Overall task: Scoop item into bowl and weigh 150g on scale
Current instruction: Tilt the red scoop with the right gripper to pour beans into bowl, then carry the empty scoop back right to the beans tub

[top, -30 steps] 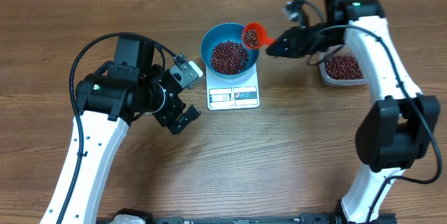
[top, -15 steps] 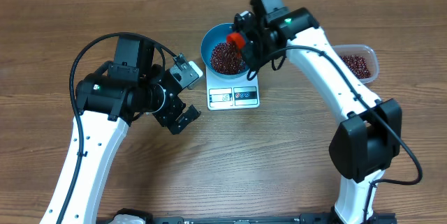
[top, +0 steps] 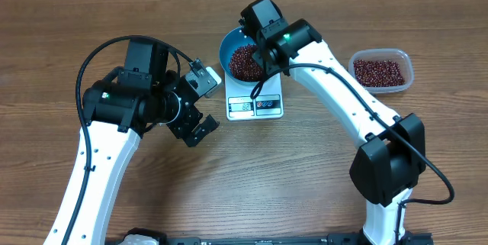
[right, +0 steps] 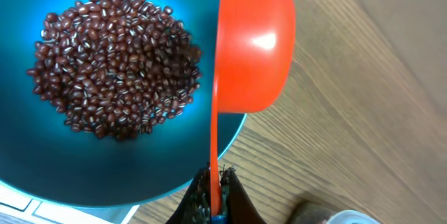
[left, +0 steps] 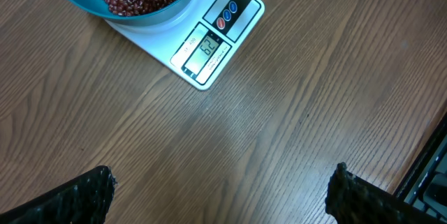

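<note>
The blue bowl [top: 226,46] stands on the white scale [top: 255,106] and holds a heap of dark red-brown beans [top: 242,62]. My right gripper [top: 263,56] hangs over the bowl's right side. In the right wrist view it [right: 216,176] is shut on the thin handle of an orange scoop [right: 255,42], which is tipped on its side at the rim with its mouth toward the beans [right: 115,70]. My left gripper [top: 200,127] is open over bare wood, left of and below the scale [left: 216,39]. Its fingertips [left: 87,196] stand wide apart.
A clear plastic tub [top: 380,71] with more beans sits at the right, behind the right arm. The scale's display and buttons face the near edge. The left arm's cable loops above its wrist at the left.
The right arm shifted a little left at the blue bowl, carrying the orange scoop, and tipped it on its side. The left arm has not moved.
</note>
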